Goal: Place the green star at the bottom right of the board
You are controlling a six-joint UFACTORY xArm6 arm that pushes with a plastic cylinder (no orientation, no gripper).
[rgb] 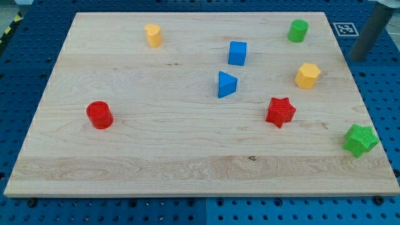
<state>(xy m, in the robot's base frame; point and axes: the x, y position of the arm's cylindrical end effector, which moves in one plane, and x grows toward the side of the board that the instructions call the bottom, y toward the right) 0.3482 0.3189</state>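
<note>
No brand name or readable word shows anywhere; the only printed mark is a black-and-white square tag (343, 28) just off the upper right corner of the wooden board (156, 150), and its pattern is too small to decode. At the upper left edge of the frame a strip of yellow-and-black hazard tape (7, 31) is cut off by the border.

A dark grey rod (370, 32) enters from the upper right corner of the frame, its upper part cropped. My tip (357, 57) sits at its lower end, off the board over the blue perforated worktop (375, 81), well apart from every block; the nearest are the green cylinder (298, 30) and the yellow hexagonal block (307, 75). There is no claw on this arm, so no open or closed state can be told.

The green star (360, 139) lies at the right edge of the board in the lower right of the frame, touching nothing, its outer points reaching to the rim or just over it.

Elsewhere: a red star (280, 111) right of centre, a blue triangular block (227, 84) near the middle, a blue cube (237, 53) above it, a yellow block (153, 35) at upper left whose exact shape is hard to make out, and a red cylinder (99, 115) at left. The board's lower corners sit a little above the frame's bottom edge
</note>
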